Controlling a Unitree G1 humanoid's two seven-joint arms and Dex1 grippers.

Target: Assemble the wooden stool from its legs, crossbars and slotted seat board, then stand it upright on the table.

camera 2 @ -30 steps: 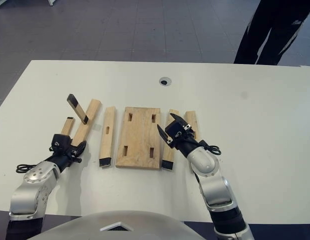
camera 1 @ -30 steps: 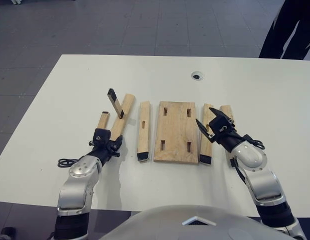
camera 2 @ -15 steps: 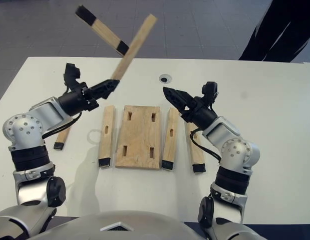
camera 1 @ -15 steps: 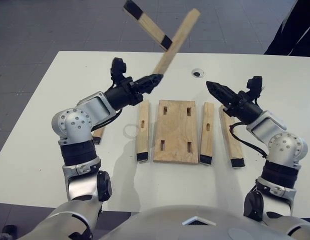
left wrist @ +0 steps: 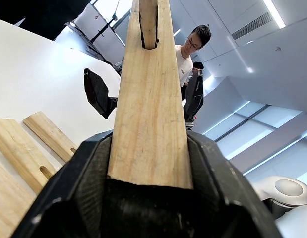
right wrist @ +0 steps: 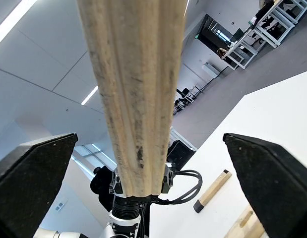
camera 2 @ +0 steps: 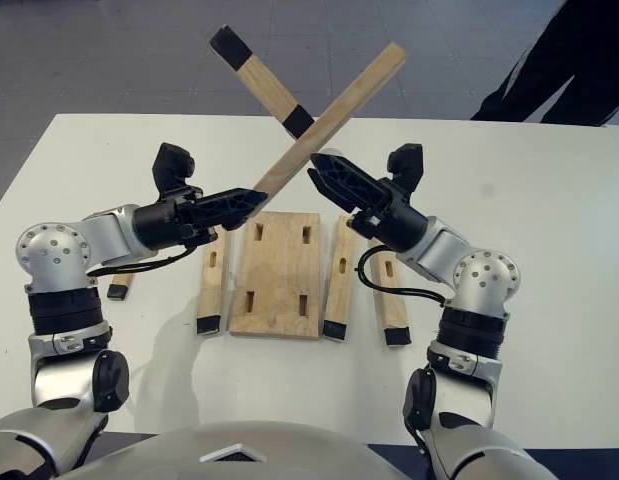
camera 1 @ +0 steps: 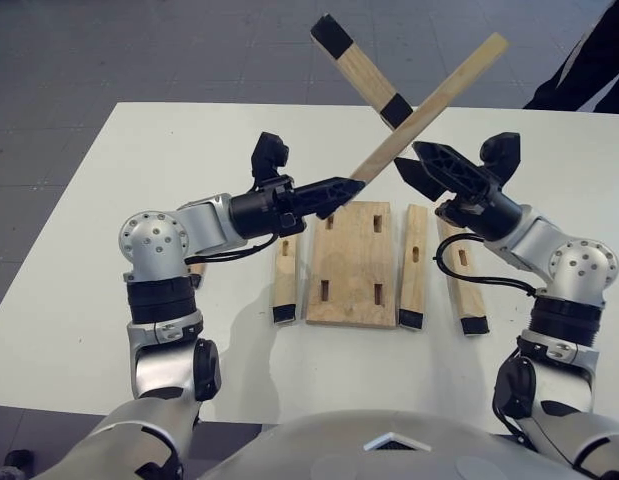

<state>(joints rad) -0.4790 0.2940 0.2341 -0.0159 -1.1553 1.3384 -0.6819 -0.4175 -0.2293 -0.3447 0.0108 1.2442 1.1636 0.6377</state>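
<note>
No legible marking shows on any part; several pieces carry black-painted ends.

The left pincer [camera 1: 341, 190] is raised over the middle of the bench [camera 1: 109, 200]. It is clamped on the lower end of the held leg [camera 1: 439, 85], with its two pads pressed against the leg's opposite faces. The held leg rises at a slant toward the far right corner. A crossbar [camera 1: 361, 70] with black ends is plugged by one end into a slot in the leg, so the two form a T in the air.

The right pincer [camera 1: 406, 157] is also raised, just beside the middle of the held leg. It stands wide open, and its fingers [right wrist: 272, 173] sit on either side of the leg with a clear gap on each side.

The seat board [camera 1: 351, 262] lies flat near the middle of the bench's near edge, with four slots visible. A second leg [camera 1: 284, 270] lies just beside its left edge and a third leg [camera 1: 414, 262] just beside its right edge. A fourth leg [camera 1: 459, 280] lies further right. A short piece [camera 2: 119, 288] with a black end lies toward the left edge, partly hidden by the left arm.
</note>
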